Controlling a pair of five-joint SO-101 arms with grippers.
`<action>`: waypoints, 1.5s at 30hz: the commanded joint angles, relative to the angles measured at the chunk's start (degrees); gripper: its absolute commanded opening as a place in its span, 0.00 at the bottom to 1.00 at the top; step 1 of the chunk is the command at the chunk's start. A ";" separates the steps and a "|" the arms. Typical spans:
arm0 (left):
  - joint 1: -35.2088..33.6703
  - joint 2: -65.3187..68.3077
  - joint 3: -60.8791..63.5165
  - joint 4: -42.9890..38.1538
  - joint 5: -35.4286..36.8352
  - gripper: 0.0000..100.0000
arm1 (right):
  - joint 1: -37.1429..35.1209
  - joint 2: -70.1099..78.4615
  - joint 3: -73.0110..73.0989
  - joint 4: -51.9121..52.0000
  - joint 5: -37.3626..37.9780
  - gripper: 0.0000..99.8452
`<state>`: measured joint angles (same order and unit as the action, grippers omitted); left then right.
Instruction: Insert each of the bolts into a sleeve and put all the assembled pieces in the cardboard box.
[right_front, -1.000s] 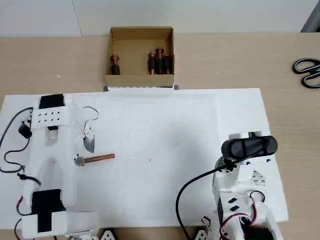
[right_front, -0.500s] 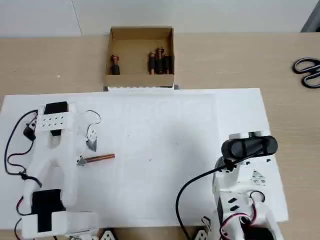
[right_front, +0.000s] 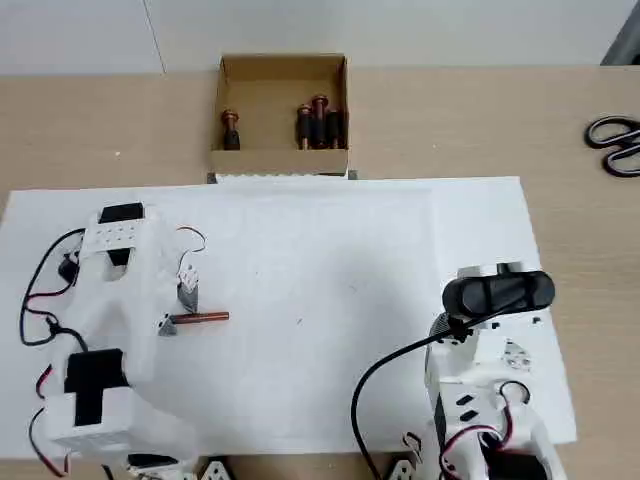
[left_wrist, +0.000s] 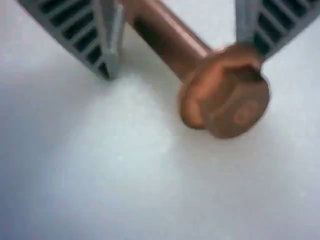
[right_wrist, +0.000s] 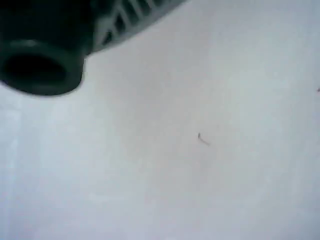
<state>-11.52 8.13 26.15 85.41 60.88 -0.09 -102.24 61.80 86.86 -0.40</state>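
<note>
Bolt (right_front: 198, 319), copper with a flanged hex head, lies flat well in front of the cardboard box (right_front: 280, 160), shank parallel to its front wall, head leftward; my left jaws stand apart, straddling it.

Copper bolt (right_front: 197, 318) lies flat on the white sheet (right_front: 350, 300), flanged hex head at the left end, shank pointing right, bare. A black sleeve (right_wrist: 37, 65) is up off the sheet, open bore visible. Open-topped cardboard box (right_front: 282, 160) sits beyond the sheet and holds assembled pieces (right_front: 318, 122): one at left, a cluster at right.
</note>
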 joint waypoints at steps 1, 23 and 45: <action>-0.44 4.66 1.10 -0.53 -0.09 0.14 | 0.66 -0.31 -0.35 -1.45 -0.79 0.00; -0.35 4.66 -11.30 1.41 -4.84 0.01 | 0.57 -0.31 -0.35 -1.54 -0.79 0.00; 3.43 -6.77 -43.38 15.03 -16.09 0.01 | -11.65 -0.31 -3.96 -6.46 -0.97 0.00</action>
<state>-9.23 7.60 -17.54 99.47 45.23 -6.24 -102.33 60.66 81.05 -0.75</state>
